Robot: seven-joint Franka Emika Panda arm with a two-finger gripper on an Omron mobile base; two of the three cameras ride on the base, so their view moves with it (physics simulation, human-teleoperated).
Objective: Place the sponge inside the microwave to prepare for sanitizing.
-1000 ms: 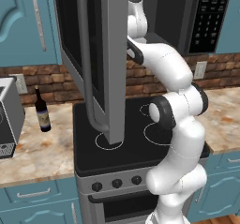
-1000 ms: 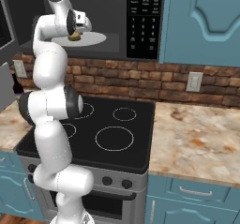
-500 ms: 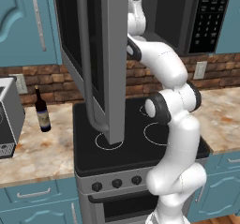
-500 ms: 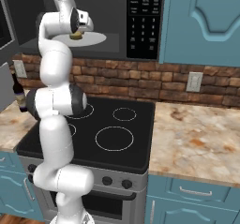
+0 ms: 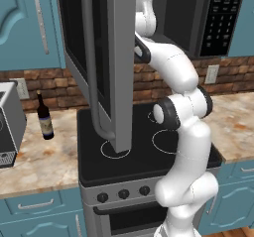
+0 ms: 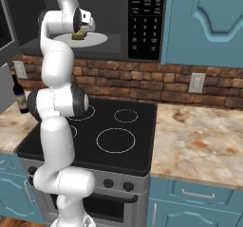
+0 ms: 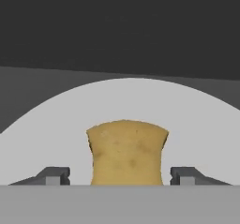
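Gripper: gripper [image 7: 120, 175] is inside the microwave [image 6: 142, 26], above the plate; jaws stand open, a fingertip [image 7: 56, 175] on each side of the sponge with a clear gap to it, so it has hold of nothing.
Sponge: sponge [image 7: 127, 152] lies on the white plate [image 7: 201, 124], between the fingertips but apart from both; in the right base view the sponge [image 6: 79, 36] shows as a tan block on the plate [image 6: 97, 40] just under the hand.
Microwave: mounted above the stove; door [image 5: 106, 62] swung wide open to the left, bar handle [image 5: 91, 67] facing out; keypad [image 6: 146, 22] on the right.
Arm: rises from in front of the stove and reaches up into the open cavity.
Stove: black cooktop [image 6: 128, 136] below the microwave.
Left counter: bottle [image 5: 45, 123] near the brick wall; grey appliance [image 5: 9, 127] at the far left.
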